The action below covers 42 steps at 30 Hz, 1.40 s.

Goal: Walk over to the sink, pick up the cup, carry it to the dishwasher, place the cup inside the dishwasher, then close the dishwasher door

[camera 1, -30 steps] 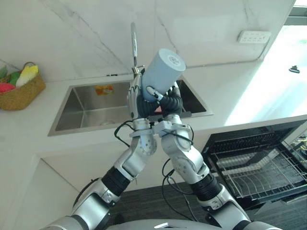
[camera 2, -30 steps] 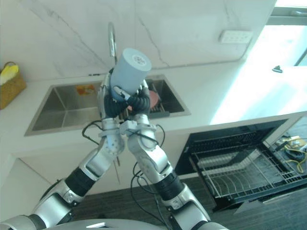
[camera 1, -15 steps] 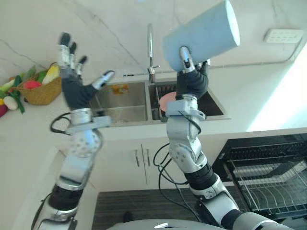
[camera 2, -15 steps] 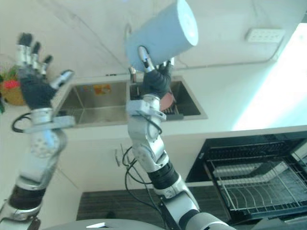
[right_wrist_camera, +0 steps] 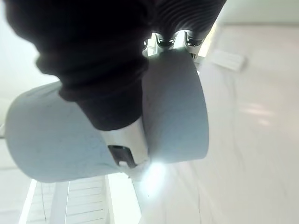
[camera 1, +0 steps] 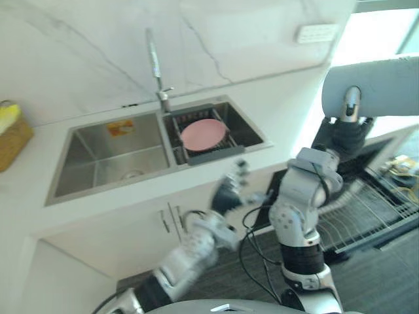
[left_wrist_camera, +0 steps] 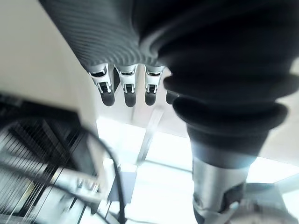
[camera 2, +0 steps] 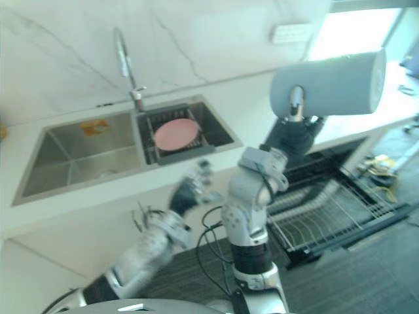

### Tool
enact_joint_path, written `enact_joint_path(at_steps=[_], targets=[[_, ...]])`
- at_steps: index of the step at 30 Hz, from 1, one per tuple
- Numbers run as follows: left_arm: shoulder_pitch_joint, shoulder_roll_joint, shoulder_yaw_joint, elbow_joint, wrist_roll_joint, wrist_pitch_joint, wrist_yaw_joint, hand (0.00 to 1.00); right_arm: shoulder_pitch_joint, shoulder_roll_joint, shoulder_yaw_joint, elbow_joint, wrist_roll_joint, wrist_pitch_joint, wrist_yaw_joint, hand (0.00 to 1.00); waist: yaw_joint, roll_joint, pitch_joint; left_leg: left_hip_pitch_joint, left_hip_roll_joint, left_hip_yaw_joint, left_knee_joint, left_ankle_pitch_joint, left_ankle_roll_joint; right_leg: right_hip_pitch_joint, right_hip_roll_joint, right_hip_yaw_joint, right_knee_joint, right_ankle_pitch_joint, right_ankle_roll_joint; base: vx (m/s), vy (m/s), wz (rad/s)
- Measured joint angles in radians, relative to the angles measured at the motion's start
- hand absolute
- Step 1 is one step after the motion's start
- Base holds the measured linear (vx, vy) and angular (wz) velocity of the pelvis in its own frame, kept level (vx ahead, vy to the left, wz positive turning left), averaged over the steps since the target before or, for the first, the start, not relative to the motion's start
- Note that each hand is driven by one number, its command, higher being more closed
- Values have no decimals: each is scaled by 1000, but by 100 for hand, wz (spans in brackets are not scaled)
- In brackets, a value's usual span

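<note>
Pale blue cup (camera 1: 376,78) sits up around 2 o'clock in the left eye view. It's tipped on its side in the air, well clear of the white table (camera 1: 288,98). The right hand (camera 1: 342,134) is clamped on it from underneath, thumb running up the cup's side. Down at 4 o'clock the dishwasher (camera 1: 386,163) is open with its wire rack (camera 1: 373,219) slid out. The sink (camera 1: 98,163) is over at 10 o'clock, with a pink plate (camera 1: 203,133) in the right basin and the faucet (camera 1: 156,65) behind it at 12. The left hand (camera 1: 229,193) hangs low near 6 o'clock in front of the cabinet front (camera 1: 131,242). It's a bit blurry, but the fingers look loosely spread with nothing in them.

Right eye view, same deal: cup at 1 o'clock above the open dishwasher, sink at 9 o'clock, left hand near the middle.

Left wrist view: the fingers (left_wrist_camera: 126,91) are straight and empty, with blurry rack wires past them.

Right wrist view: the cup is right up against the palm, with the thumb (right_wrist_camera: 122,144) wrapped across its side and the other fingers curled round the far side.
</note>
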Motion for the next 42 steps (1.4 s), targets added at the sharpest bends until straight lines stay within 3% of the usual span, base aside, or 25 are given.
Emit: enact_joint_path(at_steps=[4,7,10,11,12,13,15,16,17,19,21,24,26,27,28,29,31,32,33,34,35,36,37,42], targets=[[-44,-4,-14,117,-130,20,-118,0,95,-63,-170,26,-19,63,46,100,-20,-11,7,13,-2,34,-1,-6,-1,-16,1,44,8,1,6,6,-9,-28],[-42,-1,-18,208,-286,73,-238,0,179,-100,-299,104,-43,105,174,100,-32,-14,9,39,-3,73,-1,-23,-3,-23,1,79,26,-8,13,8,-8,-36],[-27,2,-21,242,-380,135,-358,0,183,-132,-394,186,-44,109,270,100,-44,-35,16,49,0,105,-1,-31,-5,-49,2,95,57,-19,8,-6,-15,-27],[-22,3,-23,247,-386,148,-378,0,183,-142,-402,208,-44,105,284,100,-45,-44,18,53,2,108,-1,-31,-7,-52,1,85,66,-24,-1,-6,-27,-19],[-8,9,-33,259,-387,167,-407,0,181,-162,-422,253,-44,100,302,100,-44,-63,23,65,8,113,0,-33,-14,-53,-10,29,81,-30,-34,3,-25,-24],[21,11,-31,278,-386,193,-425,0,175,-182,-425,305,-45,95,320,100,-39,-78,16,71,23,115,0,-37,-22,-58,-24,-61,94,-31,-108,13,-22,-32],[78,31,11,308,-384,229,-422,0,161,-204,-405,363,-47,93,341,100,-14,-98,2,71,47,135,1,-44,-33,-78,-48,-193,104,-28,-198,38,-25,-56],[113,48,69,343,-361,246,-401,0,161,-205,-380,374,-49,94,350,100,-1,-106,-6,68,59,141,1,-46,-39,-82,-53,-237,94,-17,-203,41,-40,-54],[124,56,102,367,-348,254,-390,0,162,-205,-367,380,-53,95,361,100,0,-118,-5,65,63,140,1,-47,-41,-82,-52,-241,85,-8,-192,20,-62,-24],[153,99,243,508,-264,273,-357,0,182,-204,-341,401,-88,123,410,100,8,-147,-5,49,77,118,1,-46,-45,-62,-44,-243,42,41,-130,22,-73,18],[187,130,373,603,-150,269,-352,0,211,-199,-341,401,-89,156,439,100,17,-145,-3,42,93,82,1,-43,-55,-44,-36,-275,40,34,-117,50,-69,47],[244,178,615,725,73,225,-313,0,263,-168,-342,411,-119,220,470,100,38,-127,15,25,142,15,1,-33,-78,-30,1,-286,96,11,-92,75,-119,59],[288,213,732,758,201,208,-266,0,264,-125,-342,440,-119,237,471,100,38,-121,30,21,190,-34,1,-21,-107,-13,44,-284,123,-11,-78,44,-135,64],[327,233,807,768,267,207,-232,0,264,-94,-342,445,-123,245,466,100,55,-137,42,33,209,-50,3,-15,-127,3,58,-298,134,-61,-47,29,-149,28],[345,230,841,778,289,212,-209,0,265,-87,-342,446,-135,248,463,100,63,-117,51,36,227,-53,7,-16,-132,-1,72,-303,160,-78,-53,26,-209,19],[387,219,903,779,294,227,-155,0,265,-81,-342,439,-175,252,462,100,71,-119,52,39,244,-47,7,-17,-135,-32,75,-308,241,-134,-63,6,-208,20],[455,193,998,789,263,255,-82,0,278,-81,-356,427,-220,257,461,100,66,-121,53,24,252,-37,28,-11,-89,-47,67,-345,311,-204,-69,7,-207,55],[470,151,1058,792,267,272,-71,0,319,-81,-396,403,-243,269,448,100,69,-109,64,-60,258,-70,176,-66,-45,-15,70,-378,281,-199,-78,41,-160,70],[474,132,1062,792,272,277,-69,0,328,-81,-410,393,-243,273,442,100,77,-103,71,-80,249,-86,237,-101,-64,9,74,-385,252,-183,-83,72,-134,56],[491,89,1063,792,310,285,-53,0,329,-82,-423,390,-244,274,439,100,88,-83,88,-92,201,-109,302,-178,-101,50,75,-386,190,-153,-80,46,-25,-2],[502,79,1065,790,328,291,-42,0,328,-79,-425,390,-245,275,435,100,101,-74,93,-86,177,-133,296,-201,-88,61,73,-372,164,-138,-76,42,22,-39],[533,64,1065,793,356,304,-30,0,329,-79,-406,390,-252,279,425,100,117,-49,92,-70,151,-142,271,-207,-74,66,72,-351,122,-112,-70,88,72,-43],[547,58,1066,796,366,325,-31,0,330,-78,-404,391,-280,297,402,100,116,-31,100,-61,120,-155,239,-204,-68,73,66,-344,70,-79,-52,79,61,-32],[555,47,1093,816,420,335,-69,0,334,-44,-374,396,-286,343,349,100,127,-31,103,-16,65,-119,160,-179,-48,78,30,-302,-9,-33,-24,138,103,-26]])
